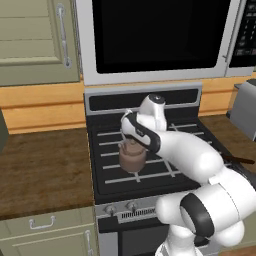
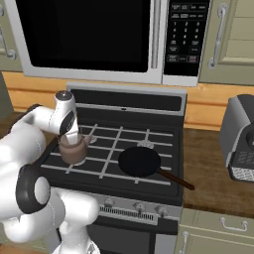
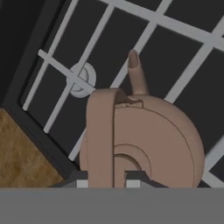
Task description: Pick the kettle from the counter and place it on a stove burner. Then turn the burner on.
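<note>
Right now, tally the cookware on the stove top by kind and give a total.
Kettle: 1
Frying pan: 1
Total: 2

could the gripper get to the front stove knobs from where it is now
Probably yes: the gripper is open around the handle of the squat brownish-mauve metal kettle, which it must back away from first; nothing blocks the silver front knobs.

A silver-framed microwave [image 2: 99, 39] with a black door and a dark keypad hangs over the black range, flanked by olive-green upper cabinets [image 1: 35, 40] with metal handles. Behind runs a light orange wooden backsplash [image 1: 45, 107]. Olive drawer fronts [image 1: 45, 230] sit below, and a grey coffee machine stands at the right.
</note>
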